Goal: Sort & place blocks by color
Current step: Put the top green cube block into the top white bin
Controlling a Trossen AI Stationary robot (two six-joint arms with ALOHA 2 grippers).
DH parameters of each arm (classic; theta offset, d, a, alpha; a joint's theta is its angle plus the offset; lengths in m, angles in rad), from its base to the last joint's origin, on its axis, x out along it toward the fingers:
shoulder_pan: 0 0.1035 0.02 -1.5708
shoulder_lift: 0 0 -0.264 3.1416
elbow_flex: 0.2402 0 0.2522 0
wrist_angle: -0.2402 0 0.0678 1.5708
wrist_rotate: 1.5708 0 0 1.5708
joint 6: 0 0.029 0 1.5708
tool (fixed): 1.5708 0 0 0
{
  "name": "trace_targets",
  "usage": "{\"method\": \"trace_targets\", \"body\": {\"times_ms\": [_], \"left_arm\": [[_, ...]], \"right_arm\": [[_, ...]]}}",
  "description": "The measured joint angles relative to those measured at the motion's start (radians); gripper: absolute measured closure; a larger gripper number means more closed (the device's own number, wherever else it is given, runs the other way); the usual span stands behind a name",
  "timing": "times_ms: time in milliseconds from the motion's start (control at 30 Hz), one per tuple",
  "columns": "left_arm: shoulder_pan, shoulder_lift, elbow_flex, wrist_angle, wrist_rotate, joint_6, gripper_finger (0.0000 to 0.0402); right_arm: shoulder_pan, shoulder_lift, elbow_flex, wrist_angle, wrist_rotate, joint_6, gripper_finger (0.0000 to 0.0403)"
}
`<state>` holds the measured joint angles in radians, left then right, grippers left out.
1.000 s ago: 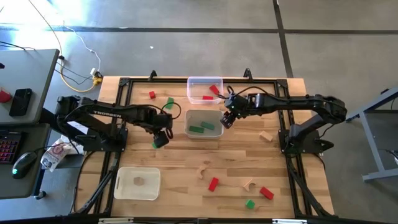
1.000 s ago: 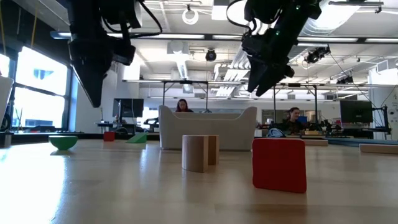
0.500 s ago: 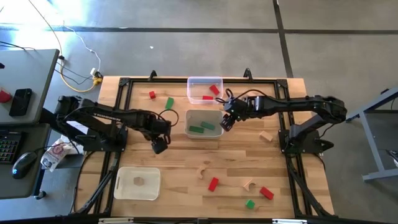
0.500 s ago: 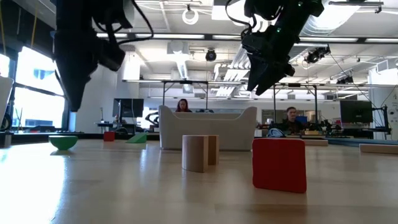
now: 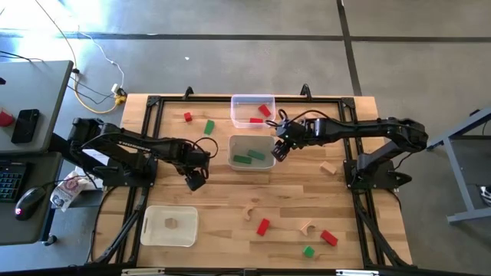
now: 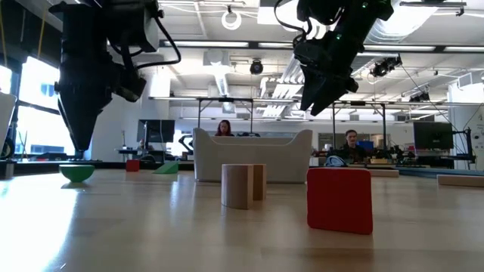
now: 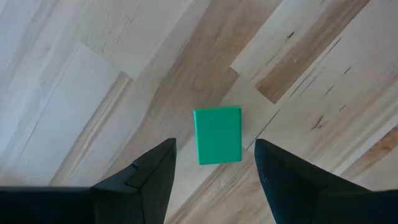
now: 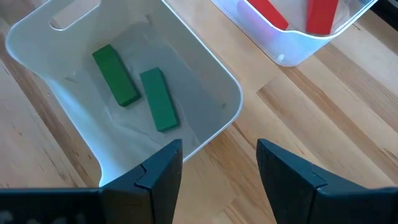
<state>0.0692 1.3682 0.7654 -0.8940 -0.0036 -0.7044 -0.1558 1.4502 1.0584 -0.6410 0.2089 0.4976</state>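
Sorting is partly done: two green bars (image 8: 134, 87) lie in the middle tray (image 5: 249, 140), reds in the far tray (image 5: 244, 100), one wood block in the near-left tray (image 5: 149, 227); about nine blocks remain loose on the surface (image 5: 230, 192), the left gripper (image 7: 214, 163) open-jawed over a green block (image 7: 217, 135), the right gripper (image 8: 219, 163) open, empty.

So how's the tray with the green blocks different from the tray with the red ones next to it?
The white tray is opaque and holds two green bars, lying flat and apart. The clear tray is see-through and holds red blocks. In the high view the clear tray sits nearer the table's far edge, the white one just in front of it. Both are open-topped with rounded corners.
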Motion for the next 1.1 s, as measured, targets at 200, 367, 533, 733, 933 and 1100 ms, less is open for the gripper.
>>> {"method": "trace_targets", "body": {"times_ms": [200,367,533,733,933,1100], "left_arm": [[0.000,0.018,0.000,0.009,0.003,0.006,0.0198],[0.000,0.054,0.000,0.026,0.023,0.020,0.0198],[0.000,0.099,0.000,0.033,0.023,0.026,0.0198],[0.000,0.158,0.000,0.035,0.024,0.037,0.0198],[0.000,0.182,0.000,0.068,0.026,0.077,0.0213],[0.000,0.182,0.000,0.078,0.026,0.127,0.0279]], "right_arm": [[0.000,0.000,0.000,0.002,0.000,0.000,0.0210],[0.000,0.000,0.000,0.002,0.000,0.000,0.0210],[0.000,0.000,0.000,0.002,0.001,0.000,0.0210],[0.000,0.000,0.000,0.002,0.001,0.000,0.0210],[0.000,0.000,0.000,0.000,0.021,-0.002,0.0210],[0.000,0.000,0.001,-0.019,0.026,0.000,0.0210]]}}
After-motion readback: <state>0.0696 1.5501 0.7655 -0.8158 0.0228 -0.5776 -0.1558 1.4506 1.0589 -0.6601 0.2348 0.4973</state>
